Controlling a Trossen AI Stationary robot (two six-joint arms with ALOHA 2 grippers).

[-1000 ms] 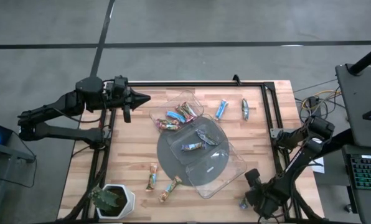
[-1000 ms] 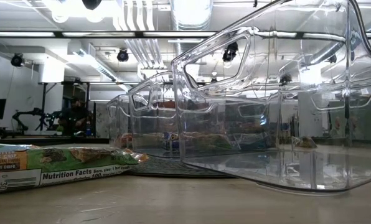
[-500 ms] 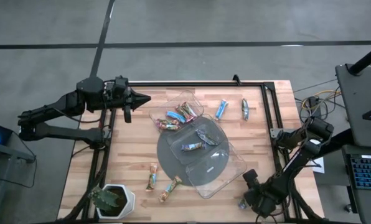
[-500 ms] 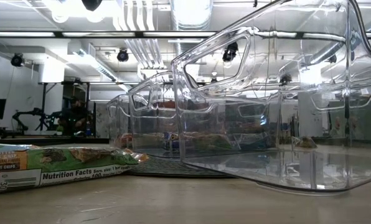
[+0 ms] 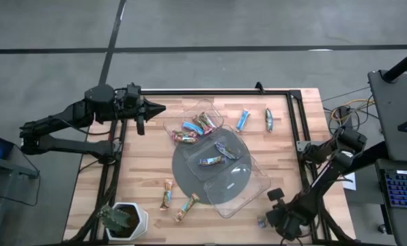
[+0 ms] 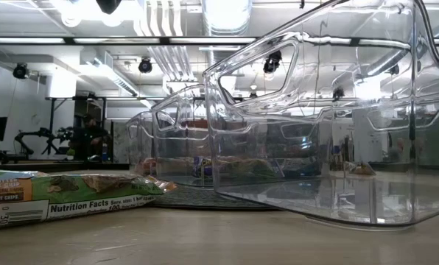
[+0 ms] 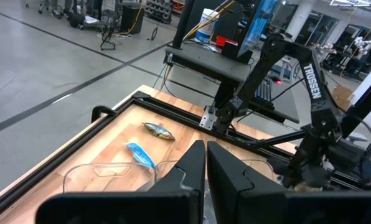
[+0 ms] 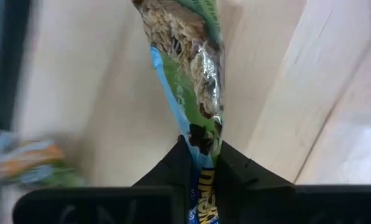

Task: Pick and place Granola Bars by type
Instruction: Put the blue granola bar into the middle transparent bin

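Note:
My right gripper [image 5: 263, 221] is at the table's near right corner, shut on a green-and-blue granola bar [image 8: 187, 59]. Three clear trays stand in a row on the grey disc [image 5: 184, 179]. The far tray [image 5: 198, 124] holds several bars, the middle tray [image 5: 217, 154] holds two, and the near tray [image 5: 236, 184] has none. Loose bars lie flat on the wood: a blue one [image 5: 242, 119], a dark green one [image 5: 268, 119] and two orange-brown ones [image 5: 167, 193] [image 5: 187, 207]. My left gripper [image 5: 161, 108] waits shut above the far left edge. My right gripper pinches one end of the green-and-blue bar [image 8: 201, 132] between its two fingers [image 8: 173, 165]. The fingers come from above and lie along the bar. The rest of the bar stretches away from the fingertips over the wood. Whether it is lifted clear I cannot tell.
A white-potted plant [image 5: 123, 220] stands at the near left corner. A black frame rail [image 5: 293, 116] runs along the table's far and right edges. In the low view an orange-brown bar [image 6: 57, 197] lies in front of the trays [image 6: 315, 132]. Bare wood lies left of the disc.
My right gripper has shut on the bar at the near right corner and has edged a little, the bar shifting with it.

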